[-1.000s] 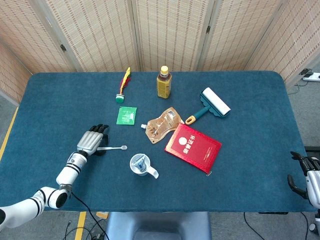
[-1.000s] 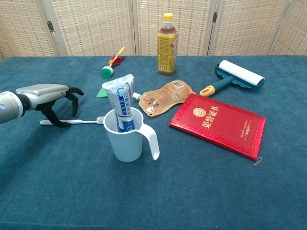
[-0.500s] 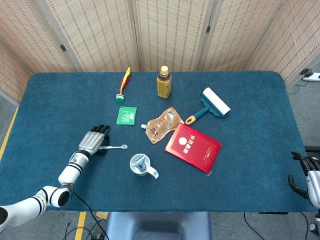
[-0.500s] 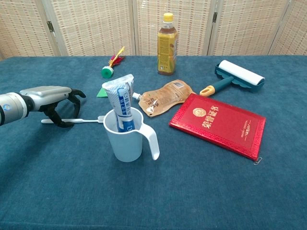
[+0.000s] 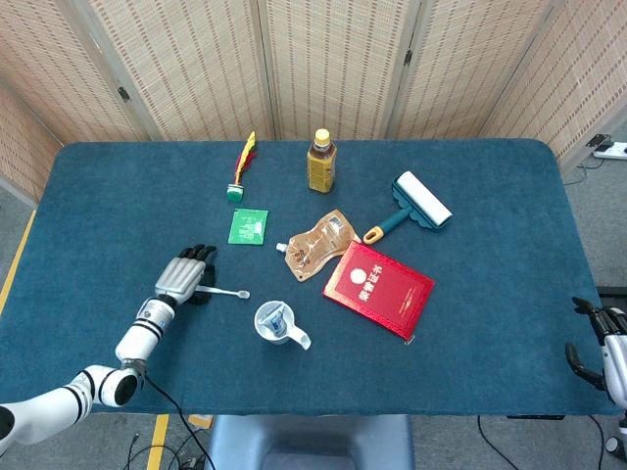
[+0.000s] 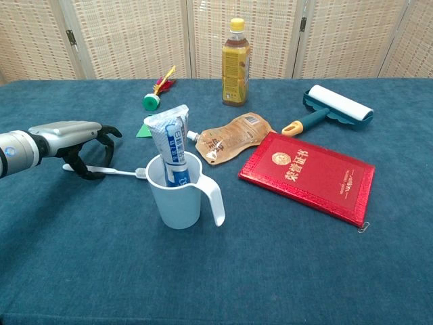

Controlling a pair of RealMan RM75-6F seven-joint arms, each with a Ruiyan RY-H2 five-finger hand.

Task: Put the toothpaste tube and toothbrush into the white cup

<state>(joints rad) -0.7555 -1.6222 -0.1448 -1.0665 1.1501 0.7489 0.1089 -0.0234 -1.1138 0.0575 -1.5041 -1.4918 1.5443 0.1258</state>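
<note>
At the lower left of the head view, the left hand reaches over the blue table, its dark fingers curled down around the handle end of the white toothbrush; in the chest view the handle seems to sit between the fingertips, though whether they truly clamp it or only cage it cannot be told. The toothbrush lies nearly flat, its head pointing right toward the cup, which stands just beside it, left of centre. The toothpaste stands upright inside the cup, cap down, its crimped end rising above the rim; the cup's handle points to the lower right. Above the hand, toward the upper middle of the head view, a green card lies flat, and beyond it a shuttlecock with red and yellow feathers rests on its side. A tea bottle with a yellow cap stands upright near the top centre. Below it an orange pouch lies flat, its spout pointing left, its right edge touching or overlapping a red booklet that lies at an angle right of centre. A teal lint roller with a white roll and orange handle tip lies in the upper right. At the far lower right edge, off the table, the right hand hangs with its fingers apart, holding nothing.
</note>
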